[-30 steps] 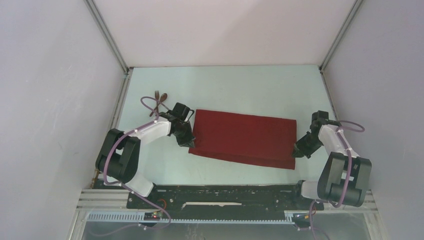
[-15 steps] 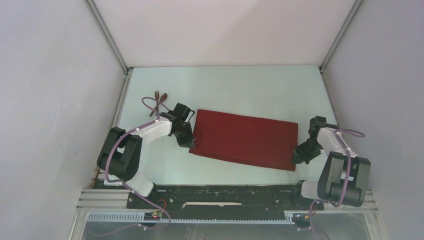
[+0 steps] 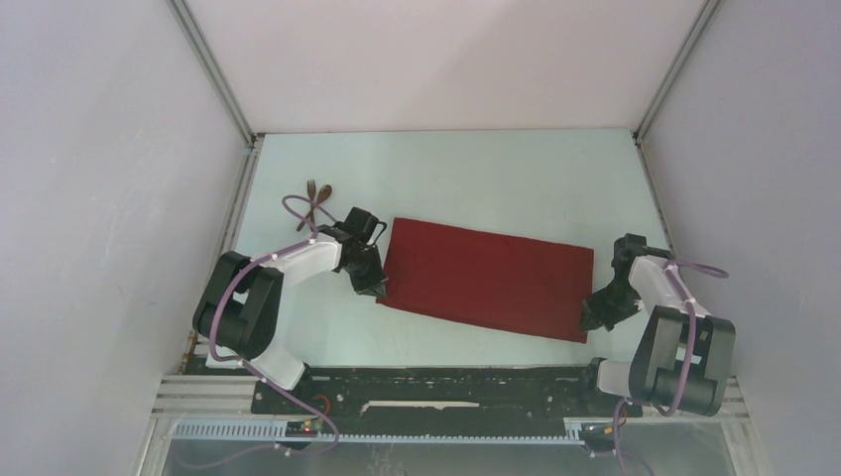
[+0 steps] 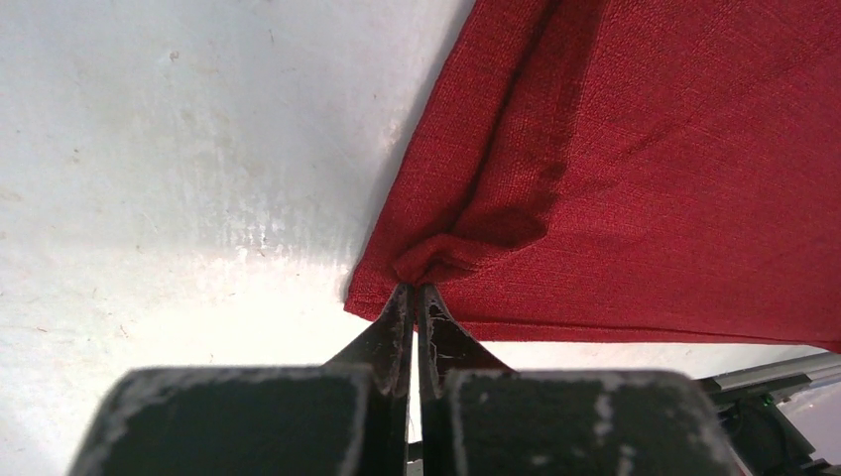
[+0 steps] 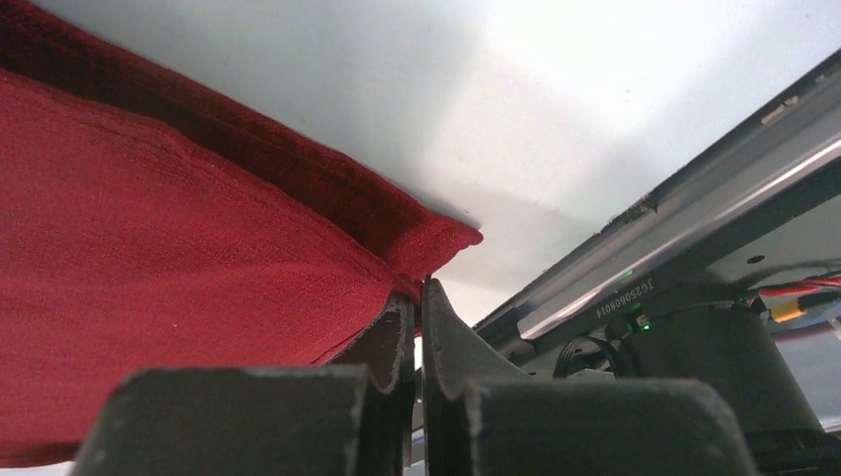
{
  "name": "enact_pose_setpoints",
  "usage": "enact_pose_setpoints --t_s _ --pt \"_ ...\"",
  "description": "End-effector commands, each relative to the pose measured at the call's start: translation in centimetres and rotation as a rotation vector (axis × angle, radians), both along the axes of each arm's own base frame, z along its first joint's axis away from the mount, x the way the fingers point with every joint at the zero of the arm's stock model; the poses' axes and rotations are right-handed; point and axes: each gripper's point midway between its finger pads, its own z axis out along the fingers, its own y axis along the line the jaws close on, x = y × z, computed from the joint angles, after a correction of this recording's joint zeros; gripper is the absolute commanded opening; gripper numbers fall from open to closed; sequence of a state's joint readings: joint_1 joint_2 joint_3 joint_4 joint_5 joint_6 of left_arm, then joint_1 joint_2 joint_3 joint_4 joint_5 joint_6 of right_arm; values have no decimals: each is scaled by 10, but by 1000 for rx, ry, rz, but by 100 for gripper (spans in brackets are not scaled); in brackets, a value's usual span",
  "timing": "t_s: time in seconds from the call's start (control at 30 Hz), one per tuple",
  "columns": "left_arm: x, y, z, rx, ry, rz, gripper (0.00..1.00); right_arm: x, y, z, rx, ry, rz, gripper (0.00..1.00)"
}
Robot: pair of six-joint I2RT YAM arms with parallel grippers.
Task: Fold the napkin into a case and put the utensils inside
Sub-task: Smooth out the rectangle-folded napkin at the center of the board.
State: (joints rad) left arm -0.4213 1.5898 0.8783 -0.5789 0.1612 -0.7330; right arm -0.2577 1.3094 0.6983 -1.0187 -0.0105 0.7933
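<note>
My left gripper (image 4: 415,290) is closed tight on the near left corner of the napkin (image 3: 486,278), with a small knot of red cloth bunched just past the tips. My right gripper (image 5: 417,293) is likewise clamped on the near right corner, biting only the very edge.

Both holds are shallow, so I judge that a quick lift or a hard pull could let a corner slip free. I also cannot tell how many layers each pinch has taken. If one hand has a single layer and the other has two, the fold would likely come out crooked. Uneven pulling would skew the cloth as well, and the bunching at my left corner could set a crease.

The napkin lies flat on the table (image 3: 476,178) between my arms. Its long axis runs left to right, with the right end angled slightly nearer my bases. The utensils (image 3: 317,191) lie crossed beyond my left wrist, apart from the cloth.
</note>
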Motion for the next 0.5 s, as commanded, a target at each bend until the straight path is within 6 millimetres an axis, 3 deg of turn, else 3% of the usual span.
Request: enact_pose_setpoints --t_s 0.0,0.47 --pt "0 15 -5 70 -15 5 0 -17 -15 2 -100 55 -30 0" --pt "-1 18 -17 95 11 -1 0 -15 -15 -19 -112 93 -37 0"
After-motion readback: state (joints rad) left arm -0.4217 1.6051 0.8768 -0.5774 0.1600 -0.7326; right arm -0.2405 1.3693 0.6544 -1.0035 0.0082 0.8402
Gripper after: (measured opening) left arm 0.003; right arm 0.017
